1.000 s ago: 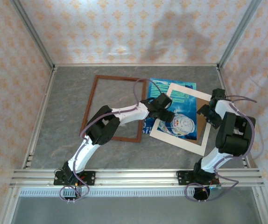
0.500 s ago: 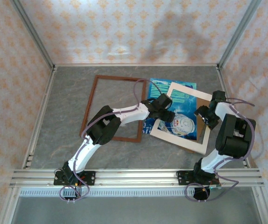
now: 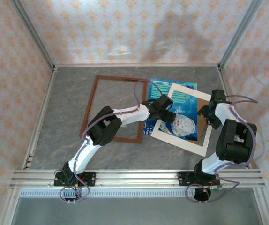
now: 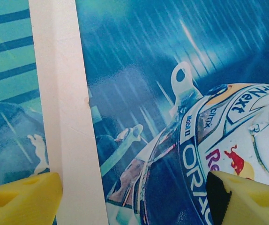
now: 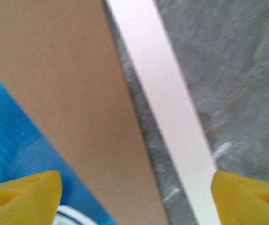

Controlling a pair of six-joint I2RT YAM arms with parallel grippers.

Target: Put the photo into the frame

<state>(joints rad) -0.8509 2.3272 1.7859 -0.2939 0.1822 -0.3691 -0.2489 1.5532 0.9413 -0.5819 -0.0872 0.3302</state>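
Some of the photo [image 3: 161,88] hides under the mat [image 3: 179,141].

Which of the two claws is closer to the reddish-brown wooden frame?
The left. The left gripper hangs just past the frame, over the near strip of the cream mat beside it. The right gripper is over the mat's opposite side, farther from the frame.

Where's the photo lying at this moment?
In the top view the photo lies flat on the table, right of centre, just right of the frame and outside it, with the cream mat lying skewed on top.
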